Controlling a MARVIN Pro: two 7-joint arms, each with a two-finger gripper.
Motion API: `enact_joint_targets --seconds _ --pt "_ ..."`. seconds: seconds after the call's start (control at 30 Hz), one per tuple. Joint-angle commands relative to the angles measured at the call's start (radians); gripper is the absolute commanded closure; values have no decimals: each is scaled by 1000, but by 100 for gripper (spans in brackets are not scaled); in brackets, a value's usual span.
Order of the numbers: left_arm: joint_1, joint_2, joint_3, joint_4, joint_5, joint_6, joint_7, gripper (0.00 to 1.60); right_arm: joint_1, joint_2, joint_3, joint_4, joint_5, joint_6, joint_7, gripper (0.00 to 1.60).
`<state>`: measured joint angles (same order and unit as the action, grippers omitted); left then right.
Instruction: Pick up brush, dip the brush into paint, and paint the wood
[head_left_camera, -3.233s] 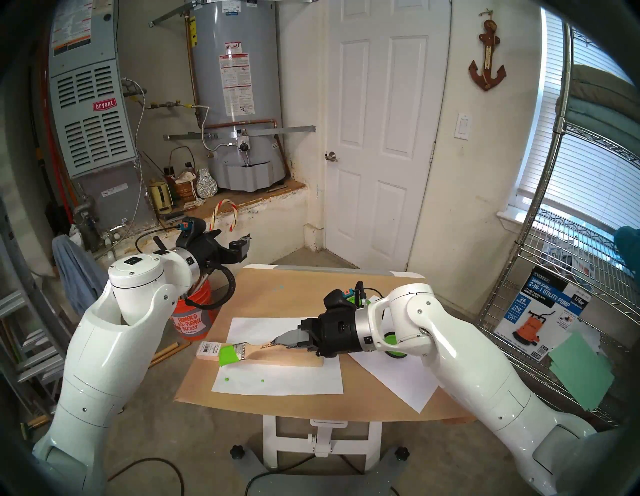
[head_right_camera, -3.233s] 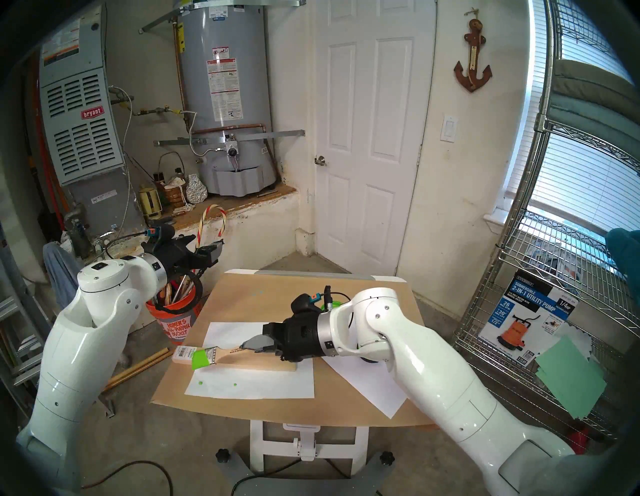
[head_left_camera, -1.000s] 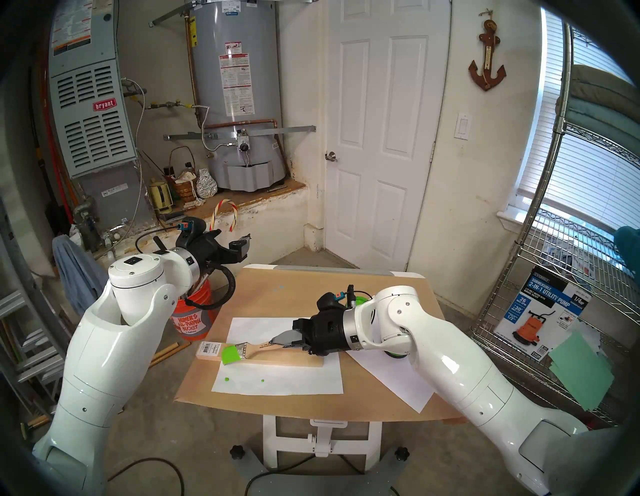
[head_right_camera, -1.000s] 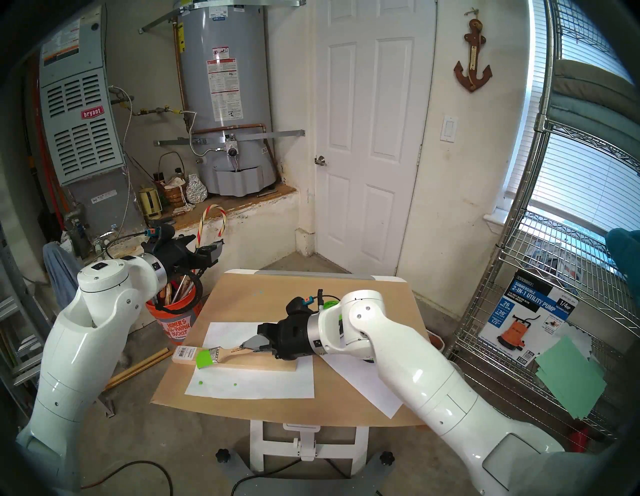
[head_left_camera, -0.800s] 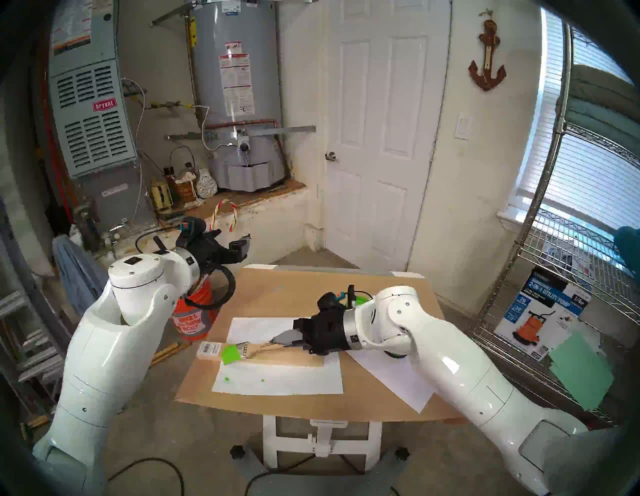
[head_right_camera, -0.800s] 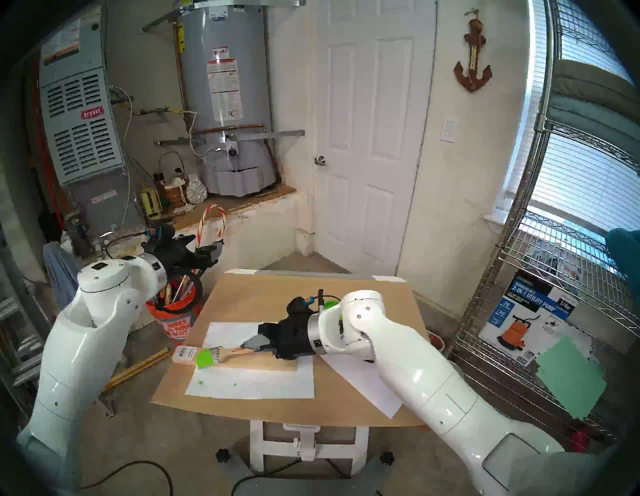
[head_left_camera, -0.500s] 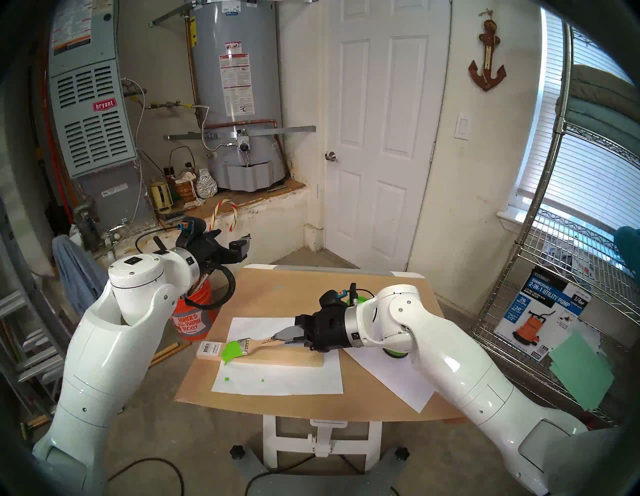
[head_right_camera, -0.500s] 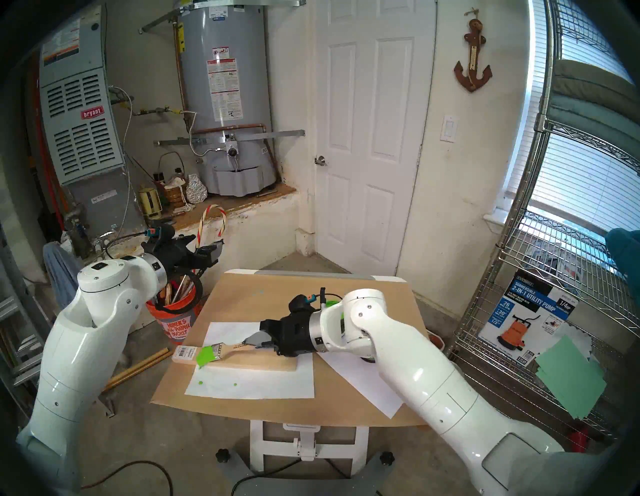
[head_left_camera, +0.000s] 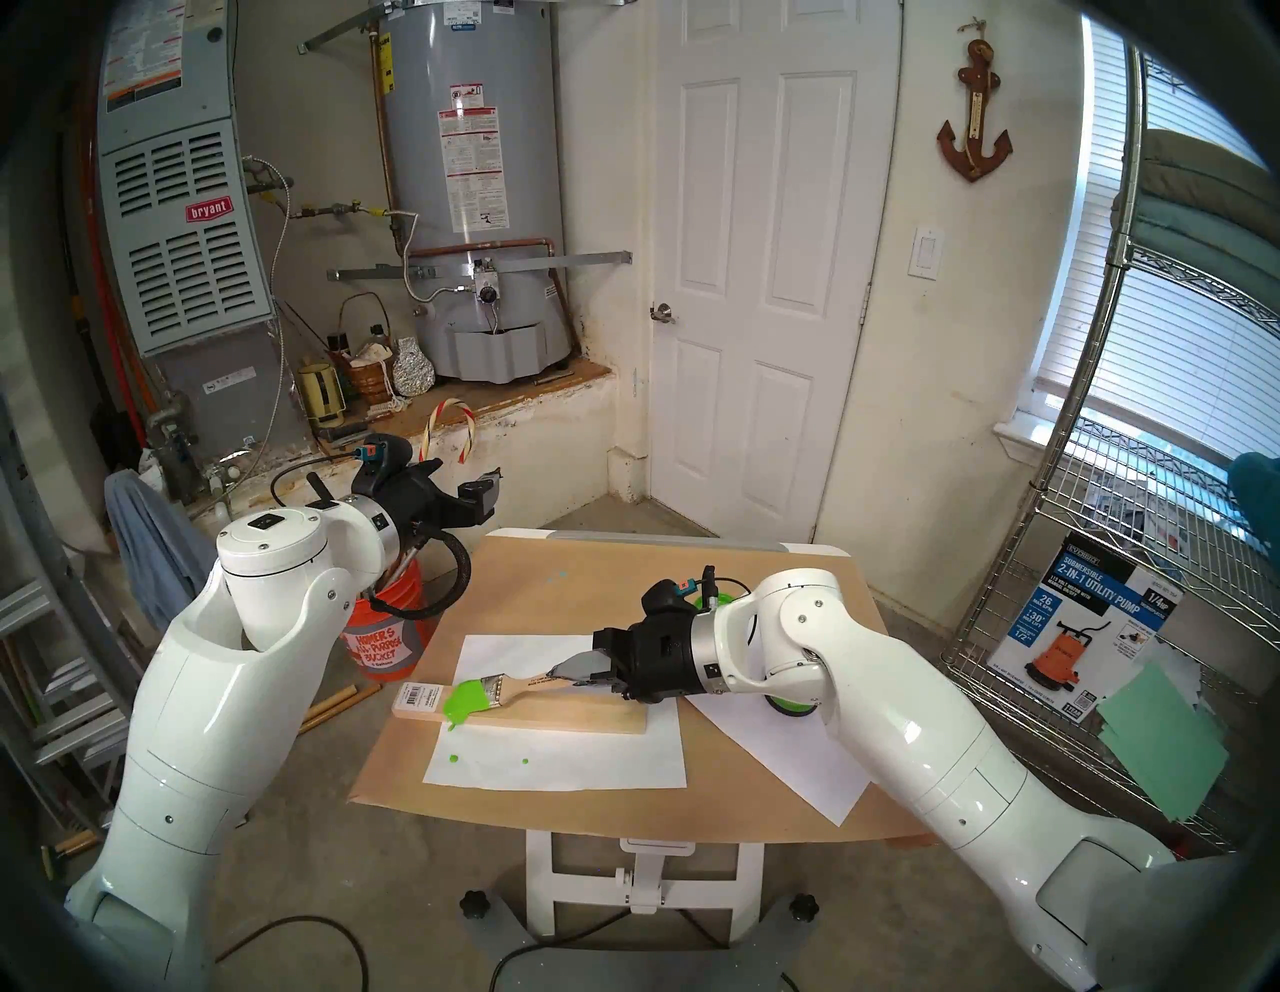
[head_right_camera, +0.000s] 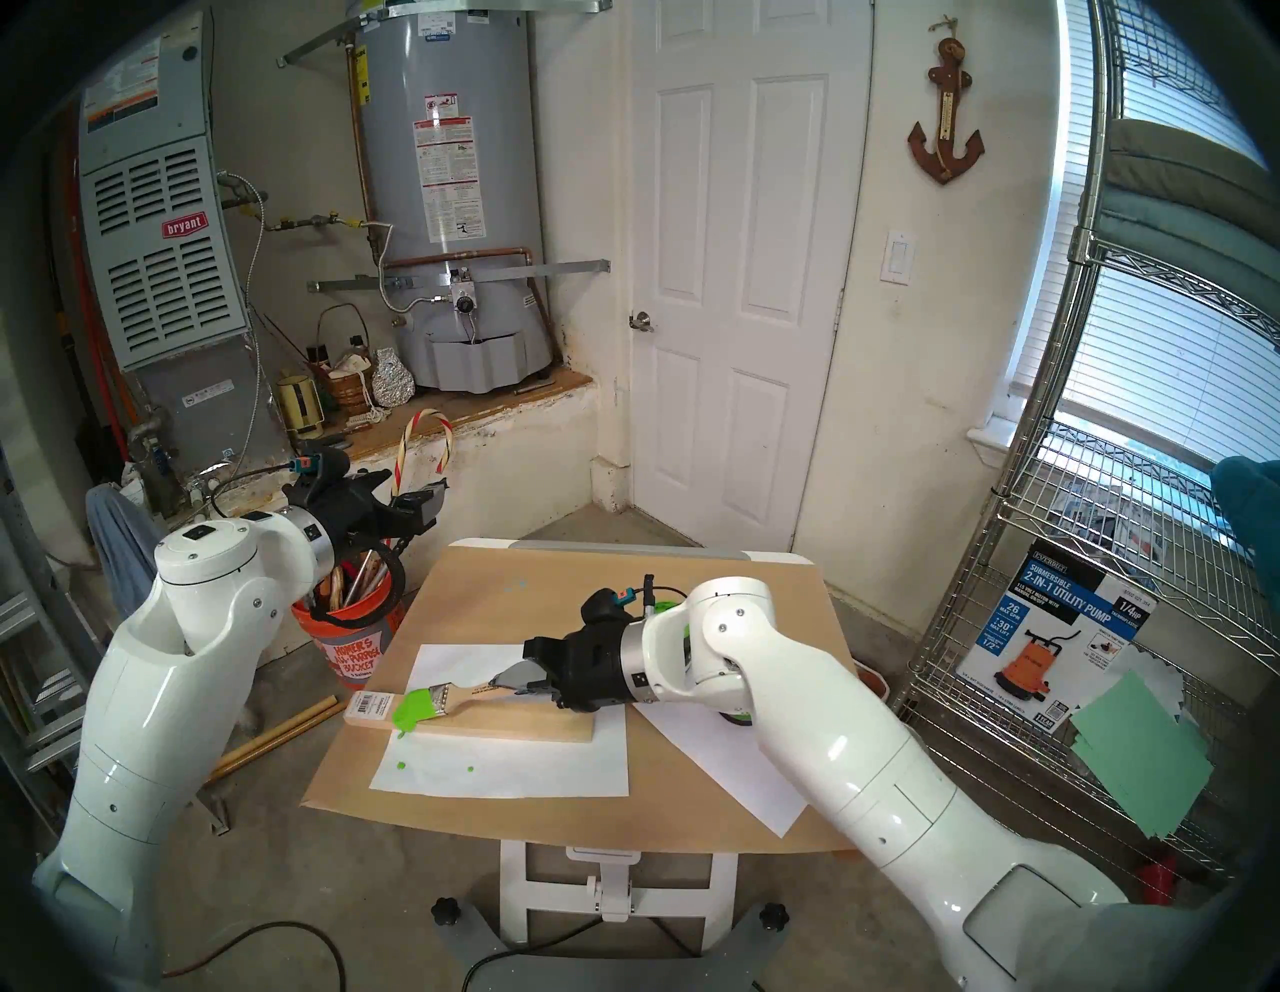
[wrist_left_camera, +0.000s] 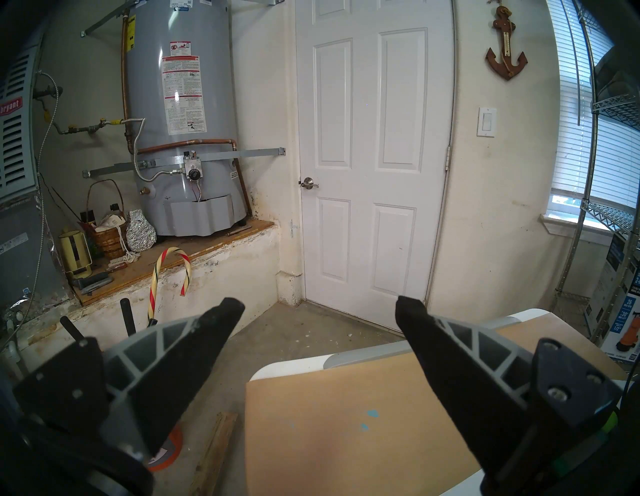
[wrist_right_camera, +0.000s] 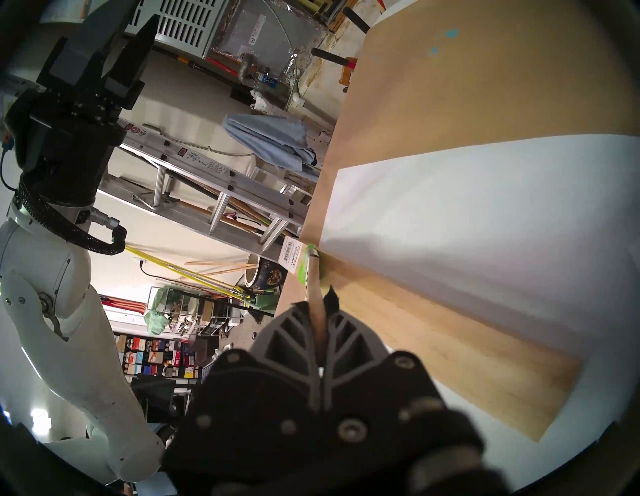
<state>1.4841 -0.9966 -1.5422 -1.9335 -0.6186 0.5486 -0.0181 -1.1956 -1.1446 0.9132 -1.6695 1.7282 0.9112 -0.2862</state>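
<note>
Since the earlier view our brush (head_left_camera: 509, 689) has tilted, bristles pressing green paint (head_left_camera: 463, 703) onto the board (head_left_camera: 554, 720) beside its barcode sticker; our right gripper (head_left_camera: 564, 675) clamps the handle; farther off, our left gripper (wrist_left_camera: 318, 311) gapes wide, empty

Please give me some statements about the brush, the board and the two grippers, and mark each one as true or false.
1. The right gripper has its jaws shut on the brush handle. True.
2. The bristles carry blue paint. False: the paint is bright green.
3. The left gripper grips the board. False: its jaws are open and empty, away from the board.
4. The bristles sit near the barcode sticker end of the board. True.
5. Green drops lie on the white paper. True.
</note>
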Motion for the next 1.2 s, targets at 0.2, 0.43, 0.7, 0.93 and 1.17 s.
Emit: enact_joint_targets --seconds 0.2,0.43,0.7,0.93,1.17 --pt "-9 1 -9 -17 -2 -3 0 0 -15 38 17 -52 14 11 -9 160" --pt "-9 1 -9 -17 -2 -3 0 0 -26 54 24 -71 16 12 -16 160" --pt "-9 1 -9 -17 -2 -3 0 0 -33 62 29 -81 9 9 -19 160" --pt "-9 1 -9 -17 -2 -3 0 0 -49 79 35 -92 5 7 -13 160" --pt "-9 1 -9 -17 -2 -3 0 0 -70 106 44 -108 -9 5 9 160"
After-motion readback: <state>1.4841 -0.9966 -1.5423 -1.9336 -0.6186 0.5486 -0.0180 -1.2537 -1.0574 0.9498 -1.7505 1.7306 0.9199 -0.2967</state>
